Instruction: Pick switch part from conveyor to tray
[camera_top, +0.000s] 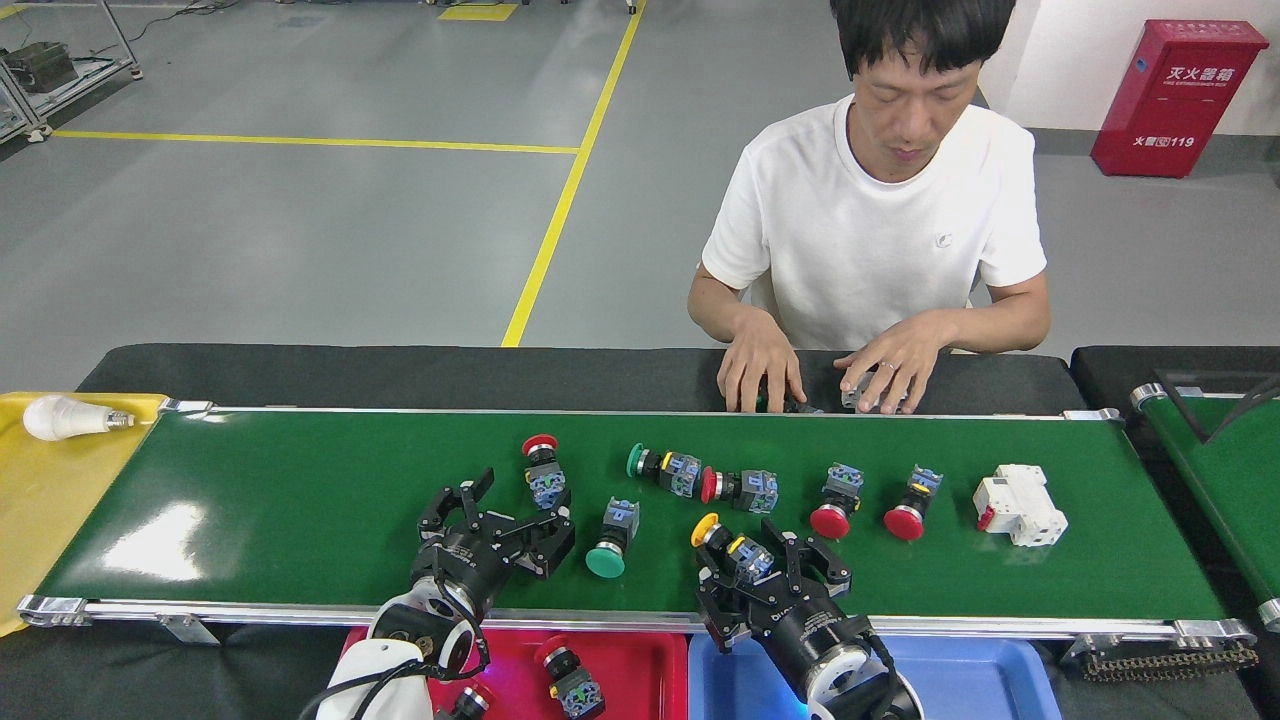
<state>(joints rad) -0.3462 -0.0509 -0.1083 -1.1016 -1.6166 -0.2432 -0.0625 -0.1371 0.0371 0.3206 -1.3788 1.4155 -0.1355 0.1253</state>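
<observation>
The conveyor (300, 500) is a glossy dark-green belt across the middle, and several switch parts lie on it. My left gripper (508, 512) hovers open over the belt's near side, just below a red-capped switch part (541, 466) and left of a green-capped one (611, 541). At the near edge my right gripper (765, 572) stands open, its fingers on either side of the blue-grey body of a yellow-capped switch part (727, 545). A red tray (630, 665) below the belt holds switch parts (568, 680). A blue tray (960, 672) sits beside it.
More switch parts lie mid-belt: a green one (661, 468) and red ones (741, 487), (836, 500), (908, 505), plus a white breaker (1020, 490). A person's hands (760, 372) rest at the far edge. A yellow tray (50, 500) with a bulb (60, 418) is at left.
</observation>
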